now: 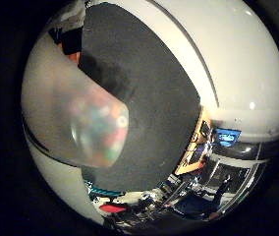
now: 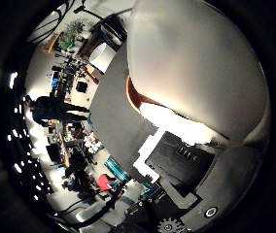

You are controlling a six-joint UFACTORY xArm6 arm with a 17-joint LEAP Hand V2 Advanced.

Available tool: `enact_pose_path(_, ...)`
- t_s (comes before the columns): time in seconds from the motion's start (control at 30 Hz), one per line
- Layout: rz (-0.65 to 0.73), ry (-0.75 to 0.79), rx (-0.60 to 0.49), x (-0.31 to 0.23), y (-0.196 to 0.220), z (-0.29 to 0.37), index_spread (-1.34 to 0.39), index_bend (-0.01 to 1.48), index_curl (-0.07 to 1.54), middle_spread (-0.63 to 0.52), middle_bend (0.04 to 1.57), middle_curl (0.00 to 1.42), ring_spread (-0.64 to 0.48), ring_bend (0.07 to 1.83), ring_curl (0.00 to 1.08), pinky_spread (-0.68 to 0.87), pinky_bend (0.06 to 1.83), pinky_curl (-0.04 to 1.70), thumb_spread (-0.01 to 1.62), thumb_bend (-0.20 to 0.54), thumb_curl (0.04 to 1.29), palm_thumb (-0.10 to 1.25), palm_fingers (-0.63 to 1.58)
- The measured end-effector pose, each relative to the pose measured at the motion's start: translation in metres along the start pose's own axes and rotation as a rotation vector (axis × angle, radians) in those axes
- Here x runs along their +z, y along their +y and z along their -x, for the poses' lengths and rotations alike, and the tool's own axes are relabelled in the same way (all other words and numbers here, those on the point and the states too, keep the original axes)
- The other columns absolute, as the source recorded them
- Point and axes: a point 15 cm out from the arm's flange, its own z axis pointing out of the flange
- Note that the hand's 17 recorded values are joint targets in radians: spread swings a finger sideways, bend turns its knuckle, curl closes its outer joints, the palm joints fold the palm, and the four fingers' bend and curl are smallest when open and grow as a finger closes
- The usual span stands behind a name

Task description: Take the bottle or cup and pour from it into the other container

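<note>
A translucent frosted plastic cup (image 1: 80, 118) with coloured bits inside is seen very close to the palm, above the dark grey bench (image 1: 154, 108). The hand (image 2: 186, 170) appears clamped on it, though this cannot be told surely. Pouring seems still to be done; no second container is clearly identified.

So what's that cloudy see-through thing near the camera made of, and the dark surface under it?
The cloudy container looks like frosted translucent plastic: blurred colours show through its wall, and its rim catches a glint. Glass cannot be ruled out. The dark surface looks matte, perhaps a mat or cloth, since it shows no reflections; its exact material is hard to tell.
</note>
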Motion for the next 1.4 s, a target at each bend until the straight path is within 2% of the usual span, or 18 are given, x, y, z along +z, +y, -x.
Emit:
enact_pose_path(0.6, 0.081, 0.205, -0.143, -0.003, -0.011, 0.013, -0.65, 0.26, 1.17, -0.33, 0.86, 1.02, -0.27, 1.21, 0.72, -0.4, 1.07, 0.8, 0.8, -0.031, 0.58, 0.81, 1.07)
enact_pose_path(1.4, 0.148, 0.263, -0.184, 0.002, -0.006, 0.013, -0.65, 0.26, 1.17, -0.32, 0.88, 1.0, -0.27, 1.23, 0.7, -0.39, 1.09, 0.77, 0.81, -0.032, 0.59, 0.8, 1.08)
